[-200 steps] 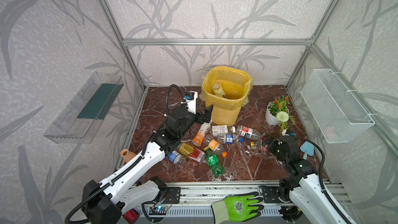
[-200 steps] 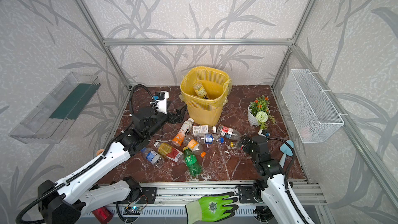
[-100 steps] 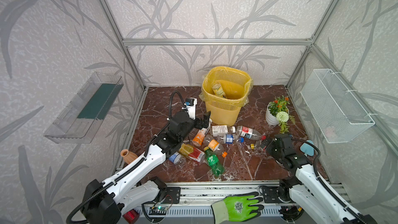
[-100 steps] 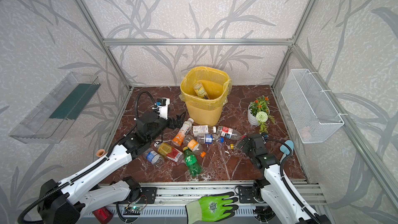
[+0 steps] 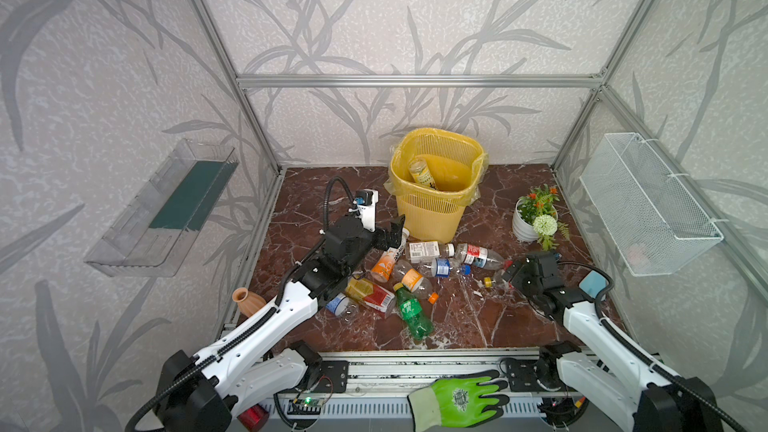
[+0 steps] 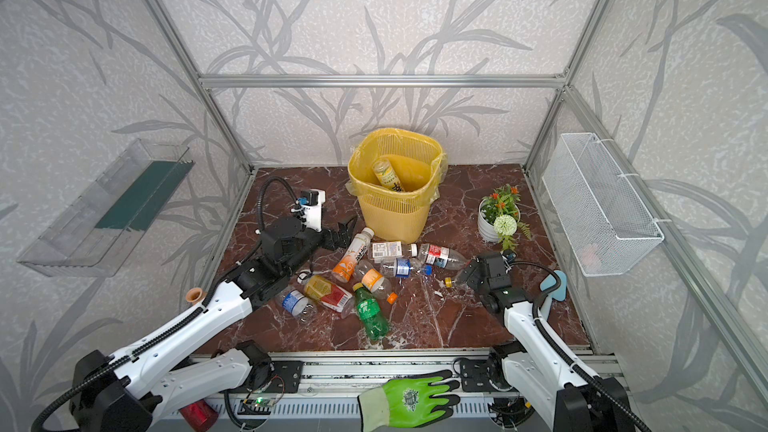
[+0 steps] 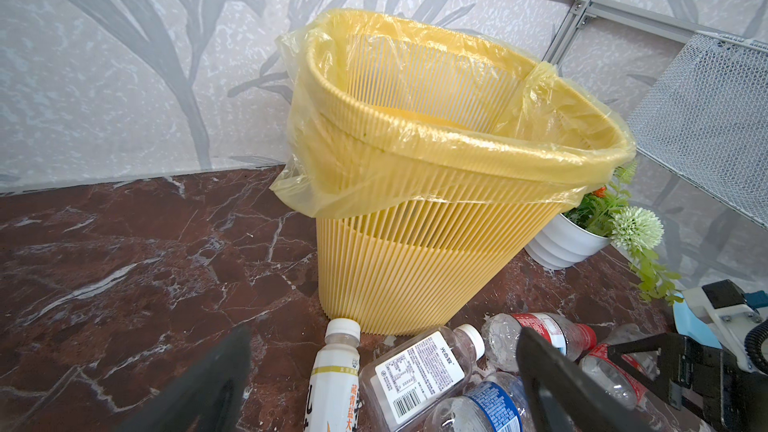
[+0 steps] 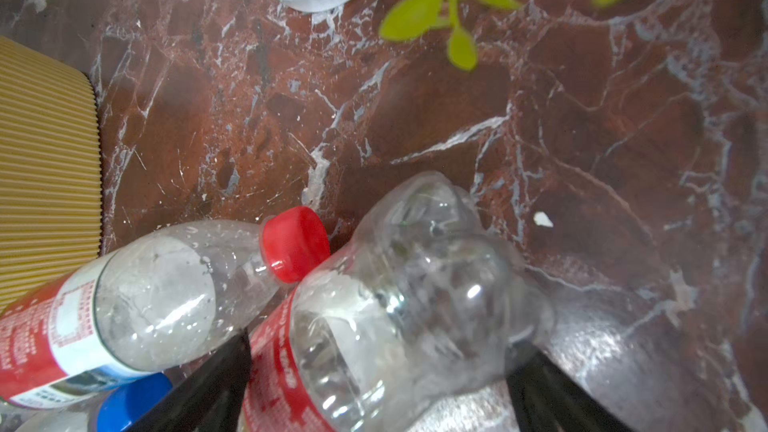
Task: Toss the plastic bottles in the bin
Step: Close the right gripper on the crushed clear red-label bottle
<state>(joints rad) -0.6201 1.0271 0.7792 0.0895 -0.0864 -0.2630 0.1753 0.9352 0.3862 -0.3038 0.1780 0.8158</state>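
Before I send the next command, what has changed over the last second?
The left hand, open and empty, drew back from the tall yellow slatted bin and lowered toward the white-capped orange-labelled bottle. The right hand slid inward and now straddles a clear red-labelled plastic bottle; whether it grips yet I cannot tell. The other floor bottles and the yellow-labelled bottle in the bin have not moved.

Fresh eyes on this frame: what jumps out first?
The yellow bin at the back middle, one bottle already inside, with a litter of bottles lying on the dark marble floor in front of it. The left pincer hangs open near the bin's foot, and the right pincer straddles a clear red-labelled bottle. A bright green glove lies on the front rail.
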